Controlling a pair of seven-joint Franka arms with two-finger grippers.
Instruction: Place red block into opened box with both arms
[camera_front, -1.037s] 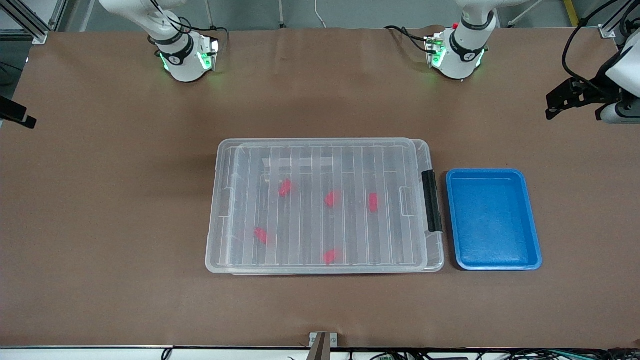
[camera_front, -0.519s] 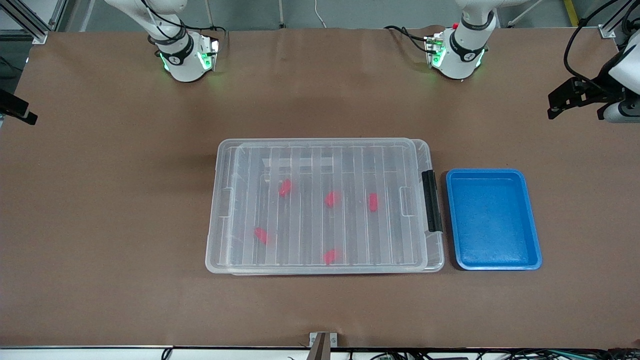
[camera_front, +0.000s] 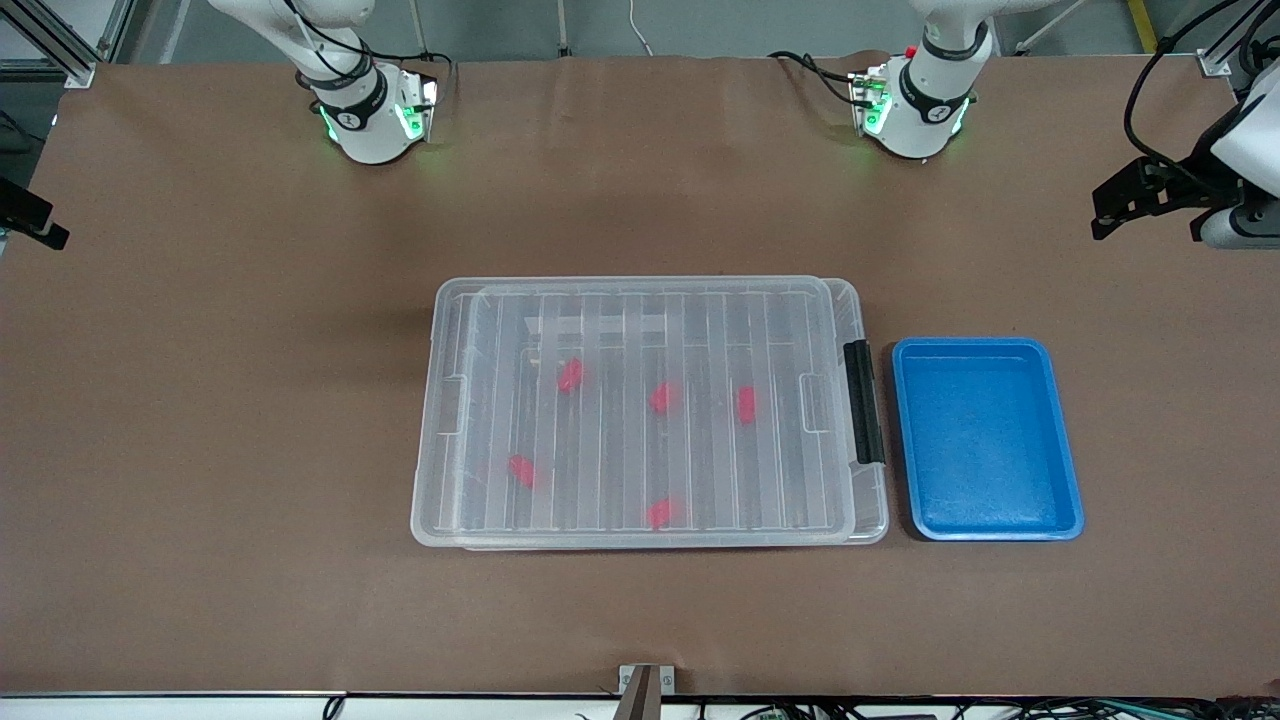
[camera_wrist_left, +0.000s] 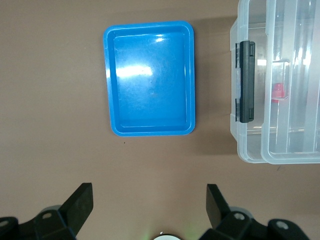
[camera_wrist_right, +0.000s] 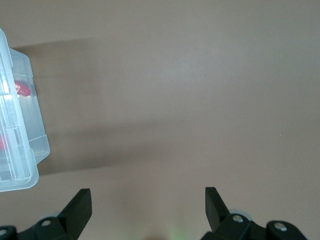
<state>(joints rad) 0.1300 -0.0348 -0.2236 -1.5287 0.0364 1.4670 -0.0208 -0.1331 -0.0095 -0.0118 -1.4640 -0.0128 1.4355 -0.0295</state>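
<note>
Red blocks (camera_front: 570, 375) lie inside the lidded box (camera_front: 440, 420) mid-bench. Left end effector (camera_wrist_left: 150, 202) hangs open and empty beside the blue tray (camera_front: 1075, 500); right end effector (camera_wrist_right: 148, 202) open, empty.

box (camera_front: 640, 300): clear ribbed glossy plastic | tray (camera_front: 985, 525): glossy blue plastic | table (camera_front: 200, 400): matt brown
</note>
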